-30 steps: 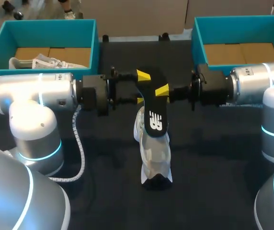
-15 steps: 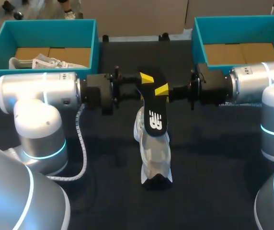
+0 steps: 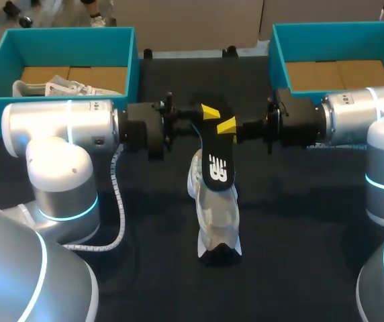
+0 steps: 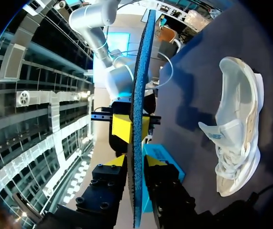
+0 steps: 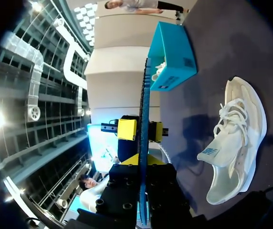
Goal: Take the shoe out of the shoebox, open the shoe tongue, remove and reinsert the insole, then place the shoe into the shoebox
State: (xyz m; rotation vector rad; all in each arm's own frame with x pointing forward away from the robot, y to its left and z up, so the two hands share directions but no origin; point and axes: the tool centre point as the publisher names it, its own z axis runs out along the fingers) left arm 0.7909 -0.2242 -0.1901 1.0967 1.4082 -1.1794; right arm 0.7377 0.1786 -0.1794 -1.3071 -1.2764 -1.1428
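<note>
A black insole (image 3: pixel 217 157) is held in the air above the middle of the table (image 3: pixel 299 221), gripped from two sides. The left gripper (image 3: pixel 209 113) is closed on the insole's far end, reached in from the table's left side. The right gripper (image 3: pixel 227 127) is closed on the same end from the right, just beside it. In both wrist views the insole is seen edge-on, pinched between that gripper's own fingers, with the other gripper's yellow tips clamped on it just ahead.

The white shoe (image 3: pixel 217 211) is laid on the table directly beneath the insole, near the middle and outside both boxes. In the wrist views its tongue is seen standing away from the laces.

One teal shoebox (image 3: pixel 58 33) is set at the far left corner, with a second white shoe (image 3: pixel 54 87) lying inside it. A second teal shoebox (image 3: pixel 333 27) is set at the far right corner, and its brown cardboard floor is shown.
</note>
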